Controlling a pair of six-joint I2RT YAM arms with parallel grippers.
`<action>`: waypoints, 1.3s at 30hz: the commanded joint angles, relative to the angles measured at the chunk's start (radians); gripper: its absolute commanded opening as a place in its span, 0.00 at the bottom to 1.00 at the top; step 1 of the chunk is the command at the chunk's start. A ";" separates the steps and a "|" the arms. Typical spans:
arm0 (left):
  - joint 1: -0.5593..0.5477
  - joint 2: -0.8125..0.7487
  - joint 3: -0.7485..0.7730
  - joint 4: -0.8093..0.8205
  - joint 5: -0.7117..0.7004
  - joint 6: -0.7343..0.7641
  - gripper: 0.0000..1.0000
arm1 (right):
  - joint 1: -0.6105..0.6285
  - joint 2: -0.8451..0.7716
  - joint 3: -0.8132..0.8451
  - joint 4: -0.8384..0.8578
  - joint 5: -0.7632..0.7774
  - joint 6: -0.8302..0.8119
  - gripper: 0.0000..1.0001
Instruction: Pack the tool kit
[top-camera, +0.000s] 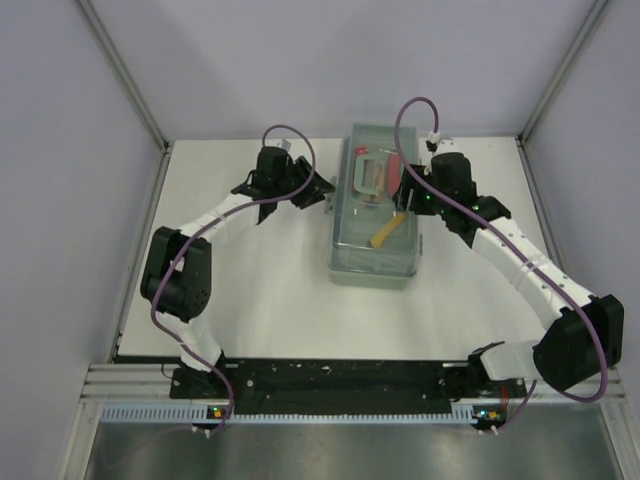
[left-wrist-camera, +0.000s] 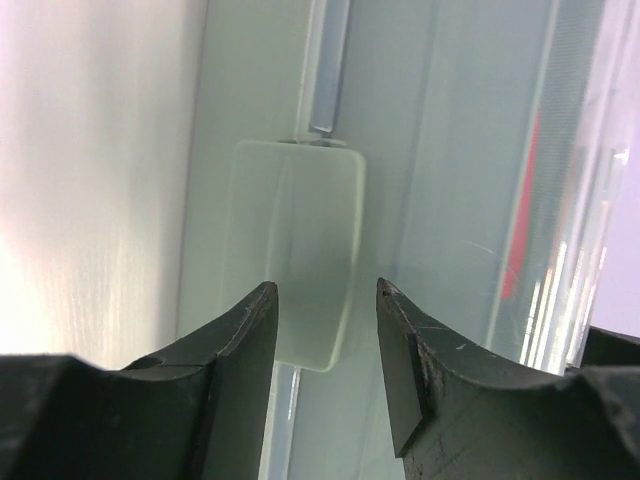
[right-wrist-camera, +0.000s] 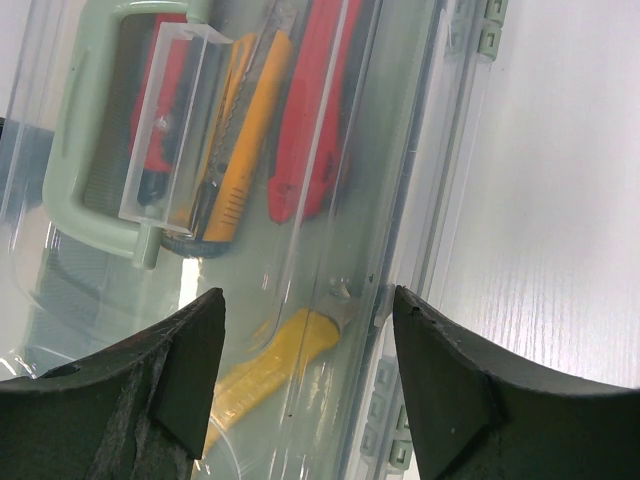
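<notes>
The tool kit is a clear-lidded, pale green box (top-camera: 375, 250) in the middle of the table, lid down. Inside I see a yellow-handled tool (right-wrist-camera: 275, 360), a red tool (right-wrist-camera: 310, 110) and an orange utility knife (right-wrist-camera: 245, 130) under the green carry handle (right-wrist-camera: 85, 200). My left gripper (top-camera: 318, 190) is open at the box's left side, its tips (left-wrist-camera: 325, 285) either side of a pale green latch (left-wrist-camera: 295, 240) without touching it. My right gripper (top-camera: 400, 195) is part shut, its jaws (right-wrist-camera: 307, 295) holding the lid's right edge.
The white table (right-wrist-camera: 560, 200) lies bare to the right of the box. Small green hinge pieces (right-wrist-camera: 385, 425) line the box's right rim. Grey walls and metal frame posts (top-camera: 125, 75) enclose the table on three sides.
</notes>
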 joint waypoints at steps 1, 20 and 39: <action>-0.112 -0.059 -0.003 0.115 0.206 -0.027 0.49 | 0.019 0.054 -0.012 -0.017 -0.087 -0.002 0.64; -0.115 0.013 -0.055 0.175 0.251 -0.046 0.20 | 0.019 0.058 -0.016 -0.018 -0.087 0.005 0.63; -0.057 -0.024 0.064 -0.020 0.171 0.031 0.42 | 0.019 0.072 0.035 -0.055 -0.018 0.028 0.63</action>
